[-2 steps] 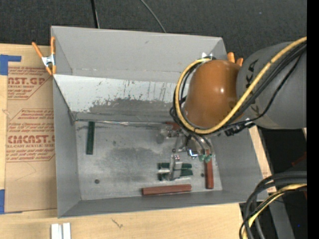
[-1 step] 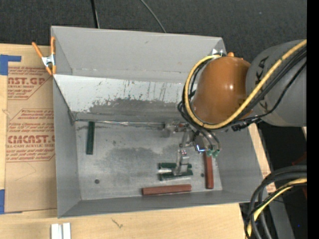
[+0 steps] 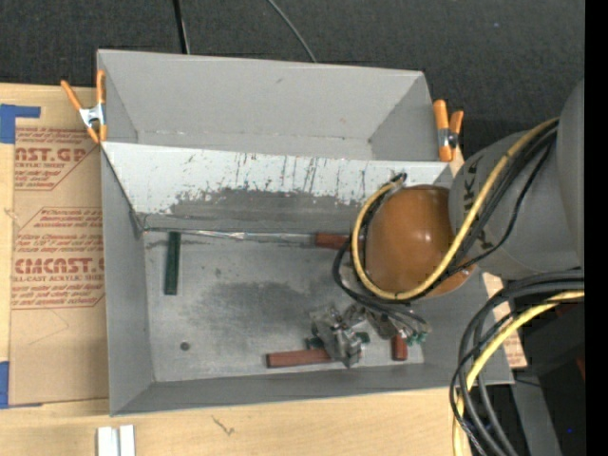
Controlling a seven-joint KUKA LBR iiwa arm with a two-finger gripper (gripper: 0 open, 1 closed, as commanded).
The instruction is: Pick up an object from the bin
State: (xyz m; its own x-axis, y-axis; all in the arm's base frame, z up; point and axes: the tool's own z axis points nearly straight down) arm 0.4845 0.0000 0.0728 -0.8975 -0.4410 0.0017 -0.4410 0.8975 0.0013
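My gripper [image 3: 342, 336] is low in the bin's front right part, just above the floor, under the arm's orange dome. A flat reddish-brown bar [image 3: 296, 358] lies on the floor immediately to its left, its right end reaching under the gripper. A short red piece [image 3: 400, 348] stands just right of the gripper near the front wall. Whether anything is held cannot be seen.
A dark green stick [image 3: 171, 262] lies lengthwise near the left wall. A reddish-brown piece [image 3: 331, 240] rests at the foot of the back wall, partly behind the dome. A small dark speck [image 3: 185, 347] sits front left. The arm and cables cover the bin's right side.
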